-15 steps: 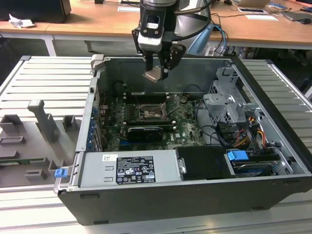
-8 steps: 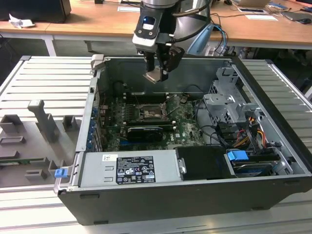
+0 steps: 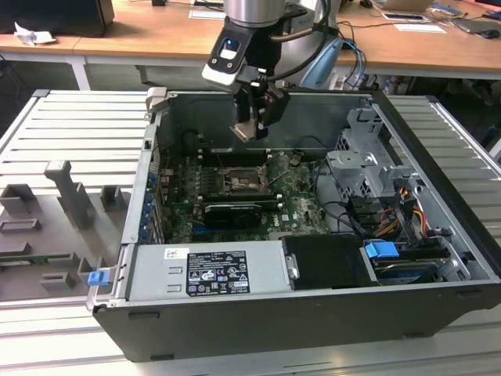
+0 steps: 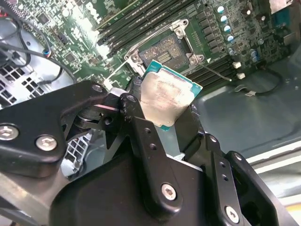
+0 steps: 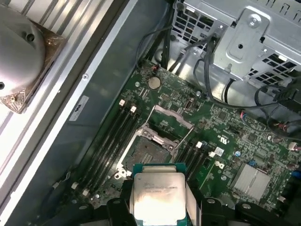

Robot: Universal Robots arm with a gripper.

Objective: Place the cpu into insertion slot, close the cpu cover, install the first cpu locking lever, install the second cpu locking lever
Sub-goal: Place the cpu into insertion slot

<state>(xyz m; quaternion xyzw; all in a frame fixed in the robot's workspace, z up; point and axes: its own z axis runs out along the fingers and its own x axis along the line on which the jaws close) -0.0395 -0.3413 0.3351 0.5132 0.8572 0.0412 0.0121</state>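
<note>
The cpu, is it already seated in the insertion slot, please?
No, the pincer holds the cpu in the air, above the empty insertion slot.

cpu [image 5: 157, 197]: pale square chip, green edge, gripped in end effector [image 4: 167, 108], held above board | insertion slot [image 5: 150, 149]: dark socket, silvery rim, empty | cpu cover [image 5: 173, 116]: swung open beside slot

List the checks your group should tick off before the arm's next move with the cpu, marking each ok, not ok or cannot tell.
1. cpu gripped between the jaws: ok.
2. insertion slot bare, nothing in it: ok.
3. cpu cover swung up off the slot: ok.
4. cpu held above the slot, apart from it: ok.
5. cpu corners lined up with the slot: cannot tell.
</note>
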